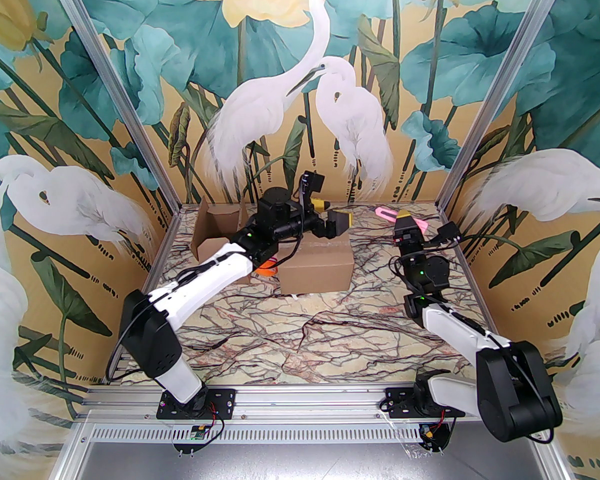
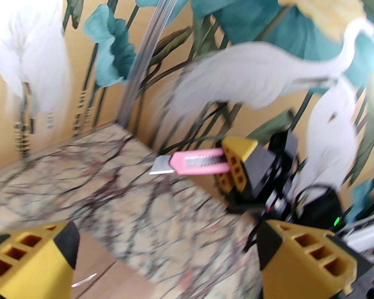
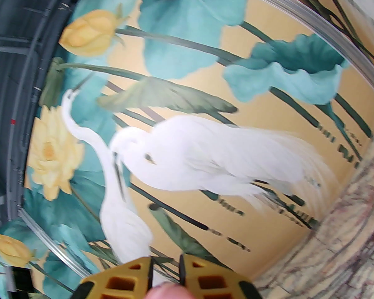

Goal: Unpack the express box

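Brown box (image 1: 317,268) sits mid-table, prob. uncut, tho it's blurry. Right gripper (image 1: 406,216) squeezes the pink knife (image 2: 193,163); left gripper (image 1: 330,213) wide open, empty, above box. Nothing taken out yet.

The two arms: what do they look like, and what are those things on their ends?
The left arm and right arm have white shells between bulky black joints, thin black cables alongside, and a small green light each. The left gripper and right gripper have yellow fingers with rectangular holes and black pads.
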`<state>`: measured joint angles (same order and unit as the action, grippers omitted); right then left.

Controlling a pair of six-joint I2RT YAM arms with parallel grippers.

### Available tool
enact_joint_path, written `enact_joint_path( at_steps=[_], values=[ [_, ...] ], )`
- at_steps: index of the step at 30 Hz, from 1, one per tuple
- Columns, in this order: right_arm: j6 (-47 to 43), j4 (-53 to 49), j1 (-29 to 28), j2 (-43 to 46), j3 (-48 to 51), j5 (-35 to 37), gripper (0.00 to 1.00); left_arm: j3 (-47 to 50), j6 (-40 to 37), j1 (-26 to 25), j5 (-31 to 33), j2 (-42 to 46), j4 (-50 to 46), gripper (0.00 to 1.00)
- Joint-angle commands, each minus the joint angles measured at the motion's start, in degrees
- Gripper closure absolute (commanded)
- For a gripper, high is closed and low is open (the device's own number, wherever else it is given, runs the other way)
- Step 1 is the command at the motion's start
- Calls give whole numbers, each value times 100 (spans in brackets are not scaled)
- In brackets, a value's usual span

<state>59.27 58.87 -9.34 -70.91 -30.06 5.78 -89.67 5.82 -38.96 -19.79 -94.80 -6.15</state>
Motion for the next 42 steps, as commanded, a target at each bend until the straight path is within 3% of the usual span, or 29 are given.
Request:
enact_joint_path(
  at_steps=[1, 5, 9, 14, 17, 30, 37, 42],
  values=[
    [-377, -1170, 102, 86, 0, -141, 100, -352, -1972, -19, 387, -191, -2143, 0],
    [-954, -2241, 101, -20, -326, -201, 100, -684, -2865, -144, 334, -524, -2692, 0],
    [-1356, -2604, 81, -176, -390, -175, 100, -1195, -3652, -371, 398, -1061, -3157, 0],
    [-1616, -2801, 77, -195, -456, -190, 100, -2880, -4365, -609, 687, -2313, -4565, 0],
    [-1712, -2919, 93, -238, -522, -217, 100, -3353, -4517, -650, 656, -2719, -4907, 0],
    [-1616, -3268, 271, -484, -722, -824, 100, -3062, -4602, -651, 701, -2919, -5008, 0],
    [-1266, -3109, 294, -362, -566, -1313, 100, -2145, -5195, -523, -190, -2389, -5292, 4],
    [-973, -3196, 334, 137, -310, -1419, 100, -1216, -5501, -365, -757, -1733, -4940, 6]
  ],
)
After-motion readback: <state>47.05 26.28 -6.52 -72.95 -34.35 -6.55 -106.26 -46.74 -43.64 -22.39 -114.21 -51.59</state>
